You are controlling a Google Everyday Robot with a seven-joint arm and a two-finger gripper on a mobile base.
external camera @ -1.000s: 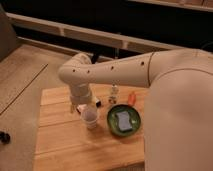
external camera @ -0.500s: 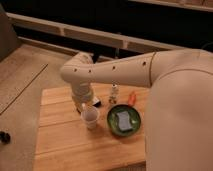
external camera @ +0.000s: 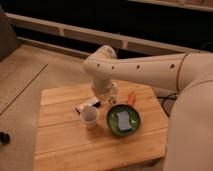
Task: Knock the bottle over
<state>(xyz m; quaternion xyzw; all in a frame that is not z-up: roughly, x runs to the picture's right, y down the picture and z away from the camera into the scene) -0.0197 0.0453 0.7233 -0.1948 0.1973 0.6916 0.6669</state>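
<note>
**A:** What holds what in the camera view?

**B:** A green bowl (external camera: 112,131) sits right of the table's middle, and a flat blue-grey pad (external camera: 122,119) lies in it. Just beside the bowl at its 9 o'clock stands a pale cup (external camera: 90,118), mouth up. I cannot make out what is inside the cup.

**A:** And the bottle?

**B:** The bottle (external camera: 113,93) is at the bowl's 11 o'clock, toward the table's far edge, and the gripper (external camera: 104,93) partly hides it. The gripper hangs from the bent white arm (external camera: 145,70), close on the bottle's 9 o'clock side. It is clenched, but I cannot tell whether it touches the bottle.

**A:** Room to move?

**B:** An orange thing (external camera: 131,98) lies near the bottle at its 3 o'clock. A small dark-and-white packet (external camera: 87,105) lies at its 7 o'clock, between the gripper and the cup. The table (external camera: 65,145) shows open wood along its left and near edges.

**A:** Any writing?

**B:** The packet's markings are too small to read.
</note>
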